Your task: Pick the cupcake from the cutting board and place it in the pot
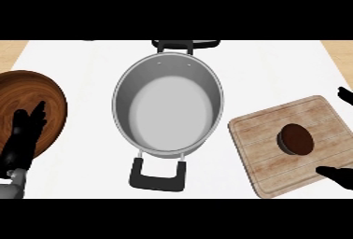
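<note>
Both fingers of the right hand (339, 177) stood open to the right of the cupcake (296, 139) on the board (265, 135); closing off-centre could tip it. Left hand (24, 135) rested open.

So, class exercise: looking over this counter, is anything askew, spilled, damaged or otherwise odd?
Nothing is spilled or damaged. The only crooked thing is the cutting board, which lies turned at an angle to the counter's edges, at the right. The cupcake sits on it, the pot holds nothing, and the wooden bowl sits at the left.
</note>
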